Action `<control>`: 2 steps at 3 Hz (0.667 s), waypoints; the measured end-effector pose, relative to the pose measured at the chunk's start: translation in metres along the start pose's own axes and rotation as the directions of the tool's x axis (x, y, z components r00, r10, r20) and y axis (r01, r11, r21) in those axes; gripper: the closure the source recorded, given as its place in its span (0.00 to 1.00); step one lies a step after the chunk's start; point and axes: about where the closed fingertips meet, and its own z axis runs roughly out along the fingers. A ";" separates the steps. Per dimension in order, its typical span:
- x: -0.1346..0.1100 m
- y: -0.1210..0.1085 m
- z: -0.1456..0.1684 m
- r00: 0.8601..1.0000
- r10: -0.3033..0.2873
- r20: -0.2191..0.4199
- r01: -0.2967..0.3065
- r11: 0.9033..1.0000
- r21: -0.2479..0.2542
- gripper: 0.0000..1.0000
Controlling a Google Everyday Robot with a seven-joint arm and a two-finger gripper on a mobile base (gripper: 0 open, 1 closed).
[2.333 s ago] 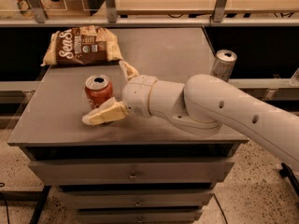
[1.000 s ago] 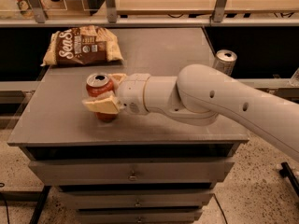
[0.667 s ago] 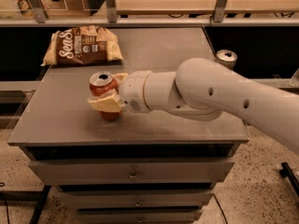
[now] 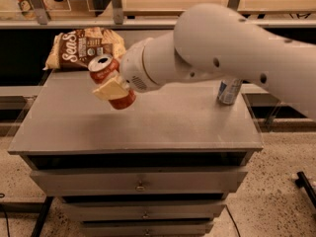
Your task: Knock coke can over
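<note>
The coke can (image 4: 102,68) is red with a silver top. It hangs tilted above the left part of the grey cabinet top (image 4: 163,122), its top leaning up and to the left. My gripper (image 4: 113,85) is shut on the can. One cream finger (image 4: 109,89) lies across the can's front, and the other finger is hidden behind it. The bulky white arm (image 4: 222,43) reaches in from the upper right and covers much of the back of the cabinet top.
A brown snack bag (image 4: 79,48) lies at the back left. A silver-and-blue can (image 4: 228,92) stands at the right, its upper part hidden by my arm. Drawers (image 4: 140,181) are below the front edge. A shelf rail runs behind.
The can stood upright on the cabinet top with my gripper around it. Now it is lifted off the surface and tilted, and my arm has risen towards the camera.
</note>
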 end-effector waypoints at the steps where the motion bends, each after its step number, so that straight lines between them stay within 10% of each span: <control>1: -0.004 -0.021 0.004 0.992 -0.020 -0.126 0.014 0.999 -0.052 1.00; 2: 0.028 -0.022 0.023 0.945 -0.093 -0.313 0.052 0.989 -0.137 1.00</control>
